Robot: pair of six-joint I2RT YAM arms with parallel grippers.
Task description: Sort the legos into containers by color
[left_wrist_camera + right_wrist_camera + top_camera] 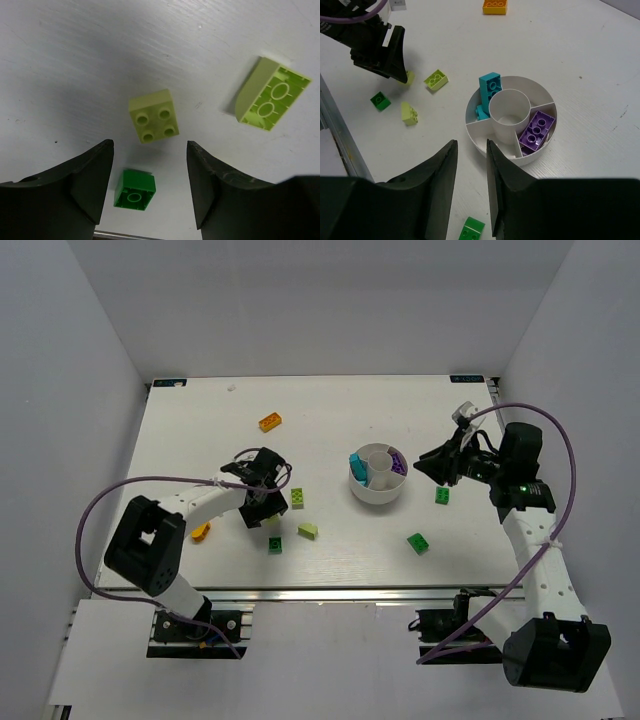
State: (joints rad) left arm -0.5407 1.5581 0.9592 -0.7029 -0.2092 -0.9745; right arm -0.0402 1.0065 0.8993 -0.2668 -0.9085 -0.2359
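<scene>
The round white dish (pixel 377 492) holds cyan bricks (pixel 489 87) and a purple brick (pixel 537 130) in separate wedges. My left gripper (pixel 262 508) is open and empty, hovering low over a lime square brick (pixel 152 116). A dark green brick (pixel 135 189) lies near its fingers and a lime sloped brick (pixel 270 95) lies to the right. My right gripper (pixel 428 464) hovers right of the dish, its fingers (pixel 445 170) slightly apart and empty. Loose orange bricks (pixel 270 422) (pixel 201 531), lime bricks (pixel 297 498) (pixel 308 531) and dark green bricks (pixel 441 496) (pixel 417 542) lie on the table.
The white table (pixel 330 410) is walled by grey panels at the left, back and right. A metal rail (pixel 330 592) runs along its near edge. The left arm (pixel 375 45) shows at the upper left of the right wrist view.
</scene>
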